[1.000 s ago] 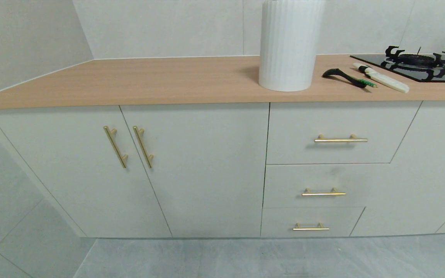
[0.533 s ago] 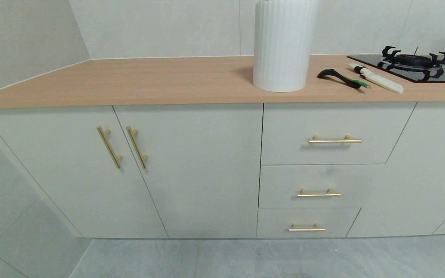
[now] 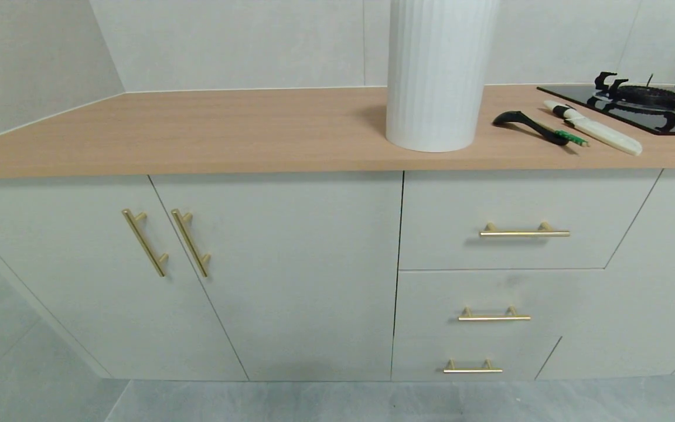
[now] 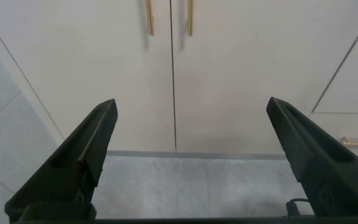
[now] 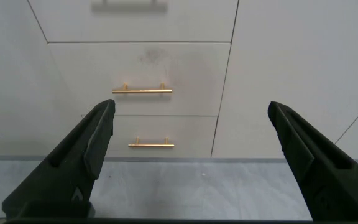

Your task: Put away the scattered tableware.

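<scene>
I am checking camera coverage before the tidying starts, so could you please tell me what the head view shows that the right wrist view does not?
The head view adds the wooden countertop with the tall white ribbed container, the black utensil, the white utensil beside it, the hob and the cupboard doors. The right wrist view adds the right gripper, fingers wide apart and holding nothing. Both take in the middle drawer handle, the bottom drawer handle and the grey floor.

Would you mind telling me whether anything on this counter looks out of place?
Yes: a black scoop and a white knife lie loose and askew on the countertop between the ribbed white container and the hob.
</scene>
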Controlling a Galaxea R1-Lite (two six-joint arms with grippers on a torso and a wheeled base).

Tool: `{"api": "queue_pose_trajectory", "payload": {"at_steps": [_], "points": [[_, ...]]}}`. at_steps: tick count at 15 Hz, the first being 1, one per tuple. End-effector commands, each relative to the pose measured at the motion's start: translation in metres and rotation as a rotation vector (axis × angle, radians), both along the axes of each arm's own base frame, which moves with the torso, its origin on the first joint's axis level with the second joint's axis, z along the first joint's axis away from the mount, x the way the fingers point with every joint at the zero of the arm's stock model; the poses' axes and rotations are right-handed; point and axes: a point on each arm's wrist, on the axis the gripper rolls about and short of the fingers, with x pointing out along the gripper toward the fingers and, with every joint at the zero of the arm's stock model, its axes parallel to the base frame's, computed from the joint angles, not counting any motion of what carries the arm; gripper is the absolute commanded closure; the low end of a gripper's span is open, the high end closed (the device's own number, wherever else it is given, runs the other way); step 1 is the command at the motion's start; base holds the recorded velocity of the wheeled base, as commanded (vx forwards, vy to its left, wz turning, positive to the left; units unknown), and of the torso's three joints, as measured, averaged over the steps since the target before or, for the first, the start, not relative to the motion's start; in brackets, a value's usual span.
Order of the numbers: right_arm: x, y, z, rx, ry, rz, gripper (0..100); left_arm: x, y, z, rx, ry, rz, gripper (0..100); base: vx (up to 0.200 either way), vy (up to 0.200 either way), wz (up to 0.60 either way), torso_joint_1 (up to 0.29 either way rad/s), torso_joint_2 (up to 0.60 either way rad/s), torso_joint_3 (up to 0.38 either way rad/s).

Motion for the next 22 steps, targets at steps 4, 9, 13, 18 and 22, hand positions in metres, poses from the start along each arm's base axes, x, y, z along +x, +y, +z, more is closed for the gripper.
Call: {"api": "queue_pose_trajectory", "payload": {"at_steps": [4,9,13,18,22], "points": [[0.000,0.000,0.000,-0.003,0.000,0.002,0,0.000,0.000,0.000,-0.001,0.001,0.000,0,0.000,0.000,0.00,0.000,0.00,0.000],[-0.013,0.000,0.049,0.044,-0.148,0.035,0,0.000,0.000,0.000,-0.001,0.001,0.000,0,0.000,0.000,0.00,0.000,0.00,0.000],[0.018,0.002,0.069,0.043,0.065,0.113,0,0.000,0.000,0.000,-0.001,0.001,0.000,0,0.000,0.000,0.00,0.000,0.00,0.000],[0.062,0.007,0.075,0.043,0.326,0.227,0,0.000,0.000,0.000,-0.001,0.001,0.000,0,0.000,0.000,0.00,0.000,0.00,0.000],[0.097,0.015,0.075,0.029,0.504,0.272,0,0.000,0.000,0.000,-0.001,0.001,0.000,0,0.000,0.000,0.00,0.000,0.00,0.000]]}}
